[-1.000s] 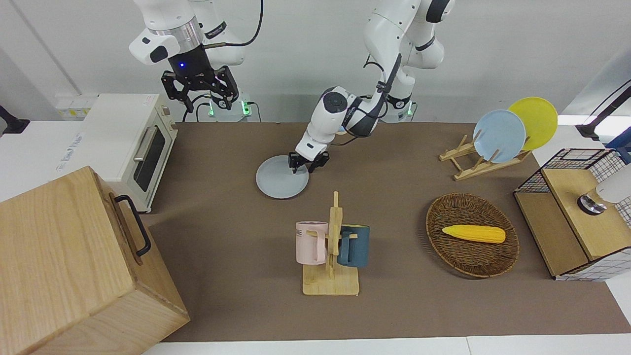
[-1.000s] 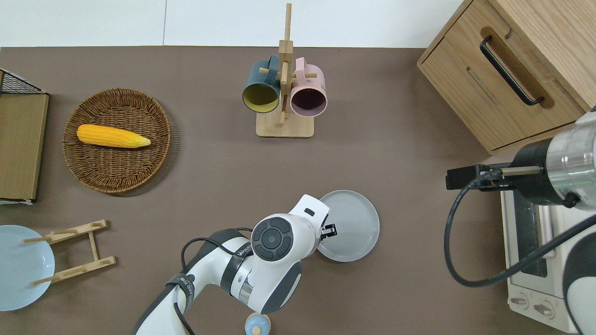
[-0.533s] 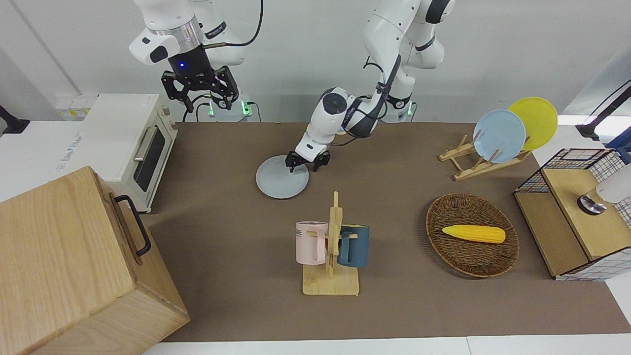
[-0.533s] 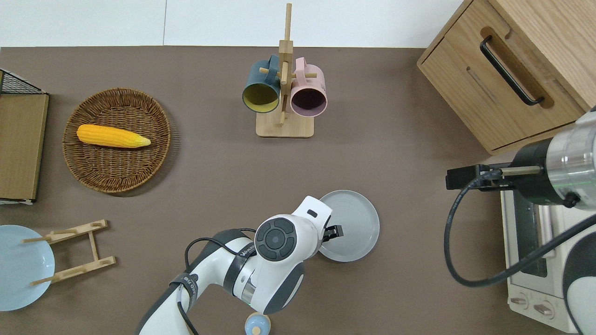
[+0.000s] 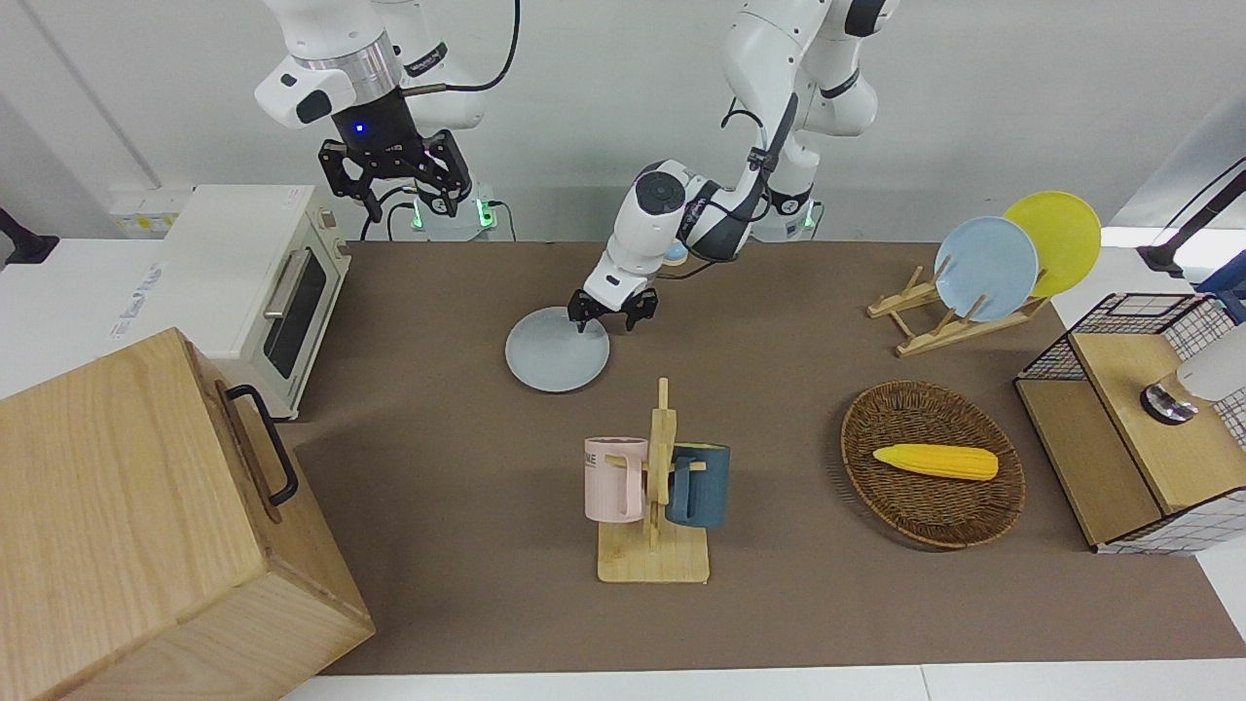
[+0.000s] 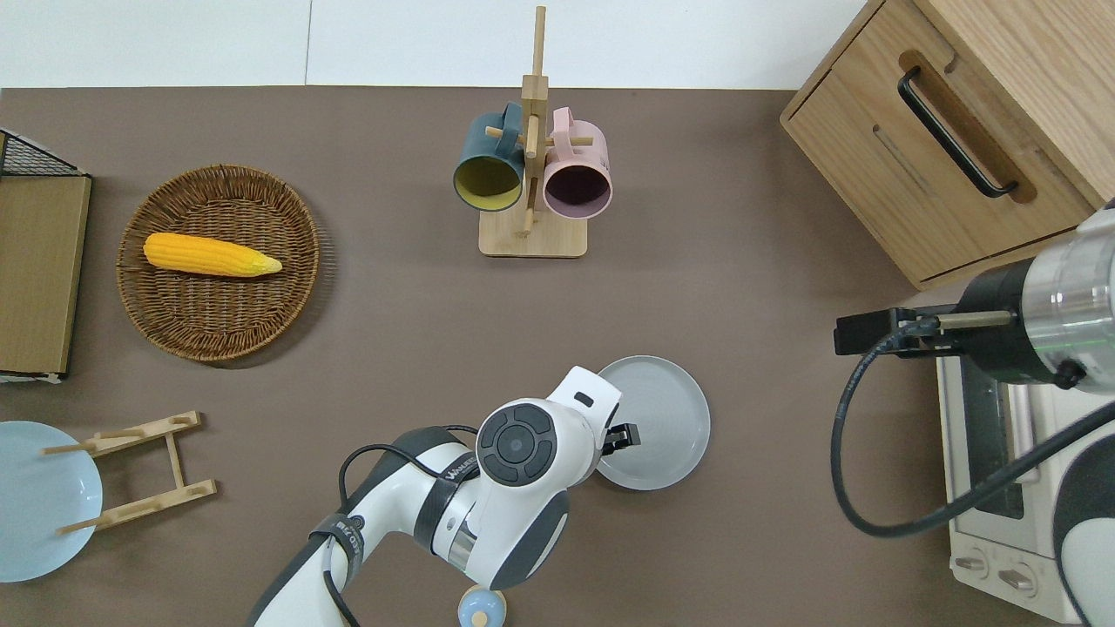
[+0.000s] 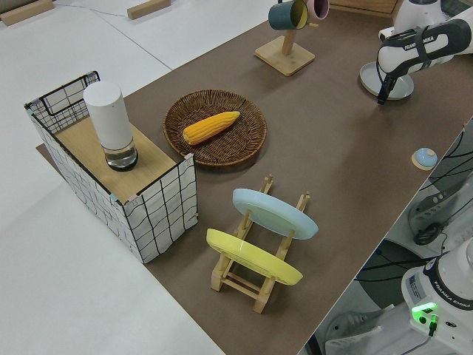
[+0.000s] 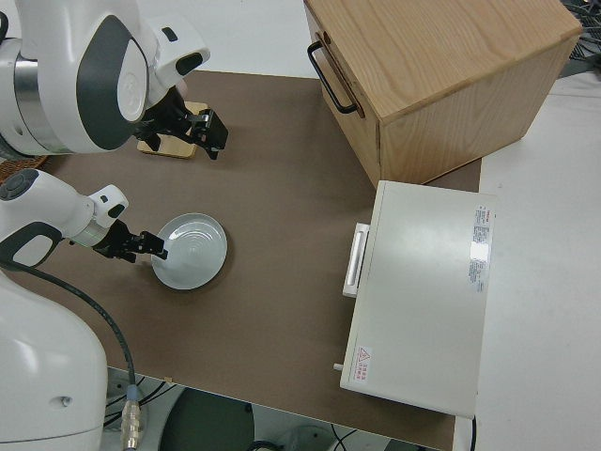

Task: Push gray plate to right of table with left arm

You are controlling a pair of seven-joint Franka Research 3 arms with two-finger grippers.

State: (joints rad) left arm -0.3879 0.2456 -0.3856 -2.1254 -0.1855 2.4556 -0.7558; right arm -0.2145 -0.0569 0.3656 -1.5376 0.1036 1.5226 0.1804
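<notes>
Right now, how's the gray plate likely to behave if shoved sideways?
The gray plate lies flat on the table, so it would probably slide, not tip or roll. It looks rigid. The left gripper sits at its low rim, off-centre, so it might turn.

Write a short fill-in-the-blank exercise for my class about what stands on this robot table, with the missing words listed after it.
1. The wicker basket holds an ear of ____.
2. The mug rack carries a dark teal mug and a ____ mug.
3. The left end effector is over the edge of the ____ plate.
4. The plate rack holds a light blue plate and a ____ one.

Missing words: corn; pink; gray; yellow
</notes>
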